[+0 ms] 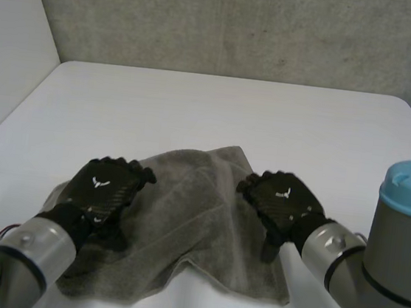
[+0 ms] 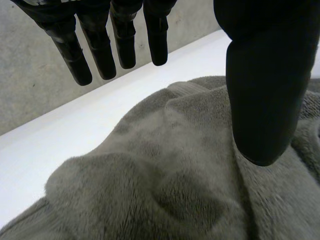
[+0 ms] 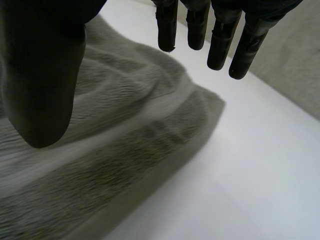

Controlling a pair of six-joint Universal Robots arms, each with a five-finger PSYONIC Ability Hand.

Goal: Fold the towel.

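A grey-green towel (image 1: pixel 182 226) lies rumpled on the white table (image 1: pixel 225 112), bunched into soft folds. My left hand (image 1: pixel 105 191) hovers over the towel's left part, palm down. In its own wrist view its fingers (image 2: pixel 100 47) hang straight above the plush cloth (image 2: pixel 165 175), thumb (image 2: pixel 265 95) apart, nothing pinched. My right hand (image 1: pixel 282 200) is over the towel's right edge. Its fingers (image 3: pixel 220 45) are straight above the ribbed hem (image 3: pixel 125 130) near a far corner (image 3: pixel 212 102), thumb (image 3: pixel 40 75) spread wide, holding nothing.
A concrete wall (image 1: pixel 242 24) stands behind the table. A pale wall panel (image 1: pixel 10 42) borders the table's left side. Bare white tabletop stretches beyond the towel toward the far edge (image 1: pixel 229 80) and to the right (image 3: pixel 250 175).
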